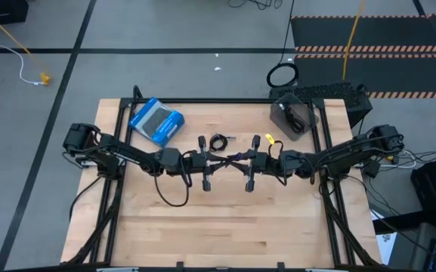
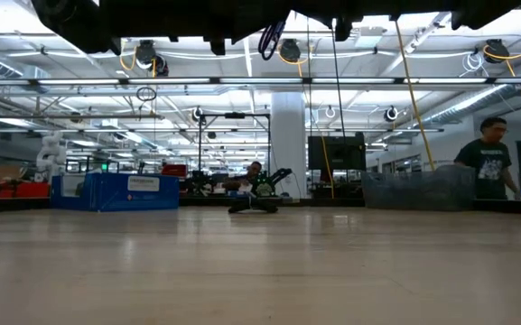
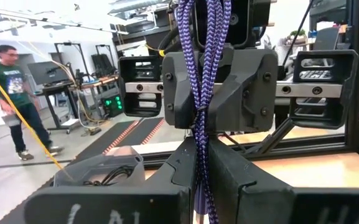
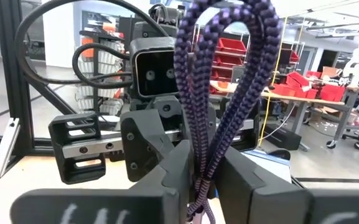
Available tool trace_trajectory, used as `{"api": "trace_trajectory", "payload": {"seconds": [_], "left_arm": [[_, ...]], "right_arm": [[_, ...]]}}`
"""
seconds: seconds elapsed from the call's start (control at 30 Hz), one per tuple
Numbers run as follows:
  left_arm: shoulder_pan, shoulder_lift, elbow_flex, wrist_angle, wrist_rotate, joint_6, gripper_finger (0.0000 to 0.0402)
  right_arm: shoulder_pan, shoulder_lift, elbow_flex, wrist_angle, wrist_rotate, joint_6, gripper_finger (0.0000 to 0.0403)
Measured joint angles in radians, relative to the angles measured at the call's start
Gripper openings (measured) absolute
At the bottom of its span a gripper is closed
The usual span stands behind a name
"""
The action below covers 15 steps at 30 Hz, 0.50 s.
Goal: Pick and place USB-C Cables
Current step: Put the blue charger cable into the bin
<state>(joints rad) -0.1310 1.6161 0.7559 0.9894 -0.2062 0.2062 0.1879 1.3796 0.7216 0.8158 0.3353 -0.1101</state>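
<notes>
The blue-purple braided USB-C cable (image 1: 229, 159) is lifted above the table's middle, held in a folded bundle between my two grippers, which face each other. My left gripper (image 1: 216, 161) (image 3: 201, 168) and my right gripper (image 1: 242, 161) (image 4: 204, 168) are both shut on it. In the low view, the cable (image 2: 269, 36) shows as a loop hanging high above the tabletop. A black cable coiled in a small ring (image 1: 219, 142) lies on the wood just beyond the grippers. Another black cable (image 1: 292, 115) lies inside the grey bin (image 1: 308, 121). My left gripper pinches the blue-purple cable's bundled strands (image 3: 199, 134) between its two fingers, coming level from the table's left. The cable is clear of the table. My right gripper pinches the cable below its looped end (image 4: 205, 158), coming level from the table's right; the loop (image 4: 229, 62) stands beyond the fingers.
A blue-and-grey box (image 1: 157, 121) lies at the far left of the table. The grey bin sits at the far right corner. A large black cable hoop (image 1: 282, 74) lies on the floor beyond the table. A person (image 2: 488, 158) stands in the room behind. The near half of the tabletop (image 1: 225, 227) is bare wood.
</notes>
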Motion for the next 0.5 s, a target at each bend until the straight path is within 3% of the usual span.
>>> {"api": "trace_trajectory", "payload": {"seconds": [0.27, 0.5], "left_arm": [[0.001, -0.002, 0.000, -0.033, -0.015, -0.019, 0.0041], [0.004, -0.059, 0.000, -0.162, -0.026, -0.052, 0.0125]], "right_arm": [[0.002, 0.000, 0.000, -0.014, 0.000, -0.011, 0.0014], [0.002, -0.001, 0.000, -0.027, 0.001, -0.013, 0.0020]]}}
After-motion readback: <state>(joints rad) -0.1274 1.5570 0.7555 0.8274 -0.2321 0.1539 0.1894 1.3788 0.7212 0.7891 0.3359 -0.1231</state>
